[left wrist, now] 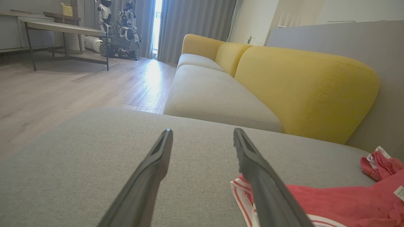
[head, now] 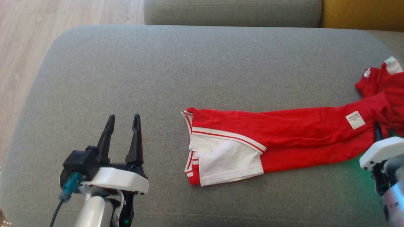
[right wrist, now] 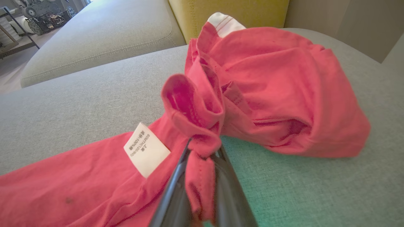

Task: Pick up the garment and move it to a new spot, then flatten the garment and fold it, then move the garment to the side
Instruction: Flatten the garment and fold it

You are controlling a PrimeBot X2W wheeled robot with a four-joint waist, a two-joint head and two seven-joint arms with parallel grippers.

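Note:
A red garment (head: 284,138) with white trim and a white panel lies stretched across the grey cushion (head: 157,69), bunched at its right end. In the right wrist view my right gripper (right wrist: 203,149) is shut on a pinched fold of the red garment (right wrist: 268,88), beside its white care label (right wrist: 145,153). In the head view that gripper (head: 377,130) sits at the garment's right part, by the frame's right edge. My left gripper (head: 123,121) is open above bare cushion, left of the garment's white-trimmed end. The left wrist view has its fingers (left wrist: 154,164) apart, with the garment (left wrist: 331,201) at lower right.
A second grey seat (left wrist: 214,94) with yellow backrests (left wrist: 303,85) lies beyond the cushion. Wooden floor (head: 19,41) runs along the cushion's left edge. Across the room stand a low table (left wrist: 63,30) and another robot (left wrist: 118,28).

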